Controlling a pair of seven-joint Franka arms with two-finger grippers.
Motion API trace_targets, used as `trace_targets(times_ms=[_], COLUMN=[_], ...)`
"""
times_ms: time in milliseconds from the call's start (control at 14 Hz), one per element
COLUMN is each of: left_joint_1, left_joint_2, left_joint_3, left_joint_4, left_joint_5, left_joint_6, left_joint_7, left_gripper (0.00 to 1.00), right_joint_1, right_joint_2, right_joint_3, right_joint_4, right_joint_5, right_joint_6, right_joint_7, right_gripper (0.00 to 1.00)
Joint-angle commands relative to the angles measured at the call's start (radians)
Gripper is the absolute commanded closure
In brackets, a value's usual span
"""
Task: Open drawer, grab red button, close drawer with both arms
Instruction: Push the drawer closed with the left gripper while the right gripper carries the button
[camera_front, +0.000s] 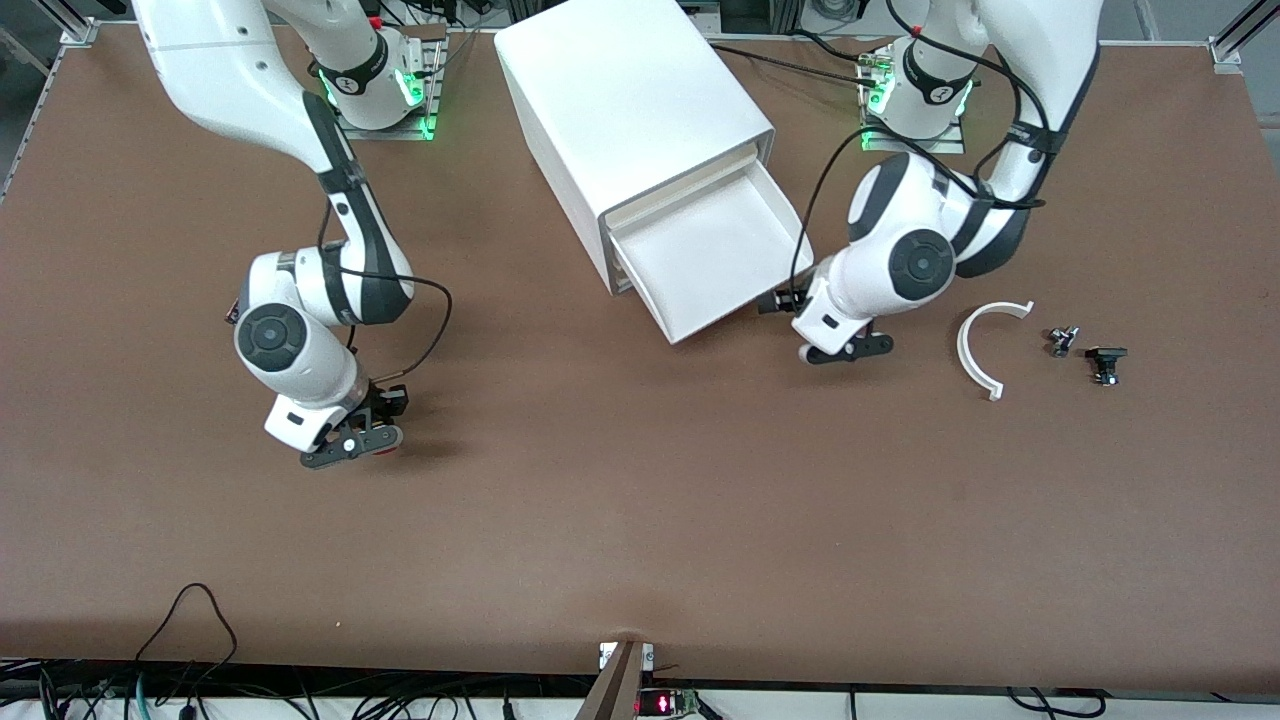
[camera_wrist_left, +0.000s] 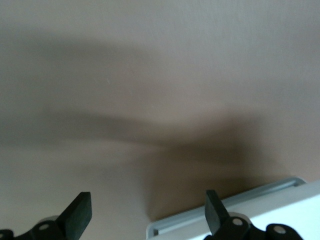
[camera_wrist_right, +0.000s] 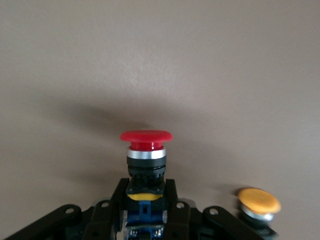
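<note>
The drawer (camera_front: 715, 250), the top one of the white cabinet (camera_front: 630, 95), stands pulled out, and its white tray looks empty. My left gripper (camera_front: 845, 348) is open and low beside the drawer's front corner toward the left arm's end. In the left wrist view, its fingers (camera_wrist_left: 80, 215) are spread with a white drawer edge (camera_wrist_left: 240, 215) beside one of them. My right gripper (camera_front: 350, 440) is low over the table toward the right arm's end. It is shut on the black-and-blue body of the button (camera_wrist_right: 146, 136), with the red cap pointing outward. A bit of red (camera_front: 384, 449) shows at its tips.
An orange-capped button (camera_wrist_right: 257, 200) is close beside my right gripper. A white curved piece (camera_front: 985, 345) and two small dark parts (camera_front: 1062, 340) (camera_front: 1105, 362) lie toward the left arm's end. Cables run along the table edge nearest the front camera.
</note>
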Motion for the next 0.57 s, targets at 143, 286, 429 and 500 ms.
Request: trace_targets(times_ms=[143,286,429,500], left_joint_1=[0.003,0.003,0.003,0.003], left_joint_2=[-0.072,-0.074,-0.077,-0.080], left_joint_3=[-0.148,-0.180,-0.220,-0.232], left_joint_4=[-0.101,-0.124,-0.144,-0.148], left_joint_5=[-0.059,-0.060,-0.068,-0.068], left_joint_6=[-0.001,-0.005,-0.007,-0.011], left_joint_7=[-0.073,-0.068,-0.070,-0.070], left_gripper=[0.00,0.00,0.00,0.00], right_joint_1=[-0.011,-0.011,-0.011,-0.011], right_joint_2=[-0.022,-0.047,-0.073,-0.089], right_joint_3=[0.017,0.018,0.018,0.018], right_joint_4=[-0.025,-0.010,0.031,0.056], right_joint_5=[0.007,0.010,0.016,0.016], right_joint_6=[0.014,-0.039,-0.116,-0.162], right_joint_7=[0.067,0.118,0.133,0.133], right_gripper=[0.11,0.00,0.00,0.00])
